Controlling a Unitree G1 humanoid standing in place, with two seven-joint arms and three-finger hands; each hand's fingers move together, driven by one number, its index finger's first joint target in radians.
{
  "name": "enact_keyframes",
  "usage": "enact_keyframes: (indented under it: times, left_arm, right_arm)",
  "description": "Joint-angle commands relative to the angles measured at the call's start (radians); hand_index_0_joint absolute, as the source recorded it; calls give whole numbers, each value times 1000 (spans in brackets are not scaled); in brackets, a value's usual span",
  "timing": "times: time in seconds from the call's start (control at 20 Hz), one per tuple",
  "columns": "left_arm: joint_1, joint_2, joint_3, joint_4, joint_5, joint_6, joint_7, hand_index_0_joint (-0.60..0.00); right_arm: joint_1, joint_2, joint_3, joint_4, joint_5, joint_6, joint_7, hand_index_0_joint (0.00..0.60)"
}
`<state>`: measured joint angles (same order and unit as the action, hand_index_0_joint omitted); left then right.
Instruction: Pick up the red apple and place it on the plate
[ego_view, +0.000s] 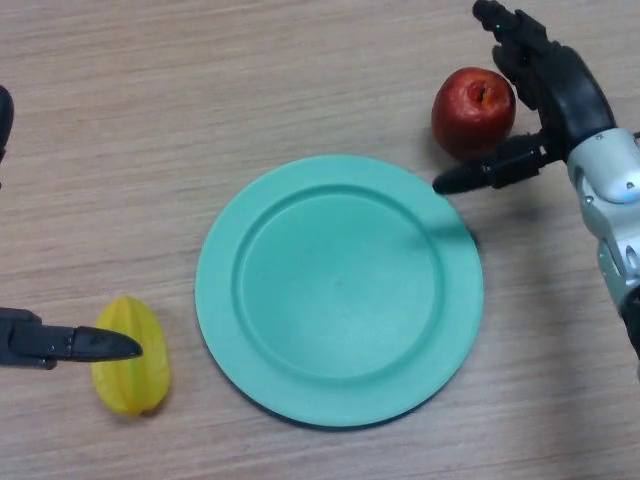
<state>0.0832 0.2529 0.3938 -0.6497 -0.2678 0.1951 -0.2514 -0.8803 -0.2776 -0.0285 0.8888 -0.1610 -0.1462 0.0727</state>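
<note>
One red apple (473, 110) is seen resting on the wooden table (150, 120), just beyond the upper right rim of the green plate (230, 300) and apart from it by a narrow strip of bare wood. It sits upright, stem dimple facing up, and being round it offers no long axis to align with. The right hand (560, 95) is placed immediately to the right of the apple, with its fingers (515, 40) spread and reaching past the apple's far side, while the thumb (485, 172) is extended beneath the apple's near side, over the plate's edge. The apple is thus bracketed but not yet clasped; closure would likely be the next requirement. From the apple, the plate's centre lies down and to the left. The left hand (70, 343) is held far off, left of the plate, a straight finger over a yellow starfruit (130, 375).
</note>
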Motion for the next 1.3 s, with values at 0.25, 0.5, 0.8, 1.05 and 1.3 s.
enact_keyframes:
  times: [0.25,0.5,0.8,1.05,1.3]
  left_arm:
    - [11,9,79,-48,-16,-159,17,0]
    - [24,0,75,-53,-1,-180,13,0]
    - [13,3,79,-59,-6,-164,16,0]
    - [7,7,63,-74,-2,-153,20,0]
    - [16,2,64,-80,-14,-154,5,0]
  right_arm:
    - [-123,-23,-35,3,76,-26,-160,600]
    - [-32,-22,-19,-329,112,72,-112,600]
    - [292,74,109,-1027,147,426,18,600]
    - [476,87,301,-1183,173,520,-78,600]
    - [521,88,336,-1247,275,612,-87,300]
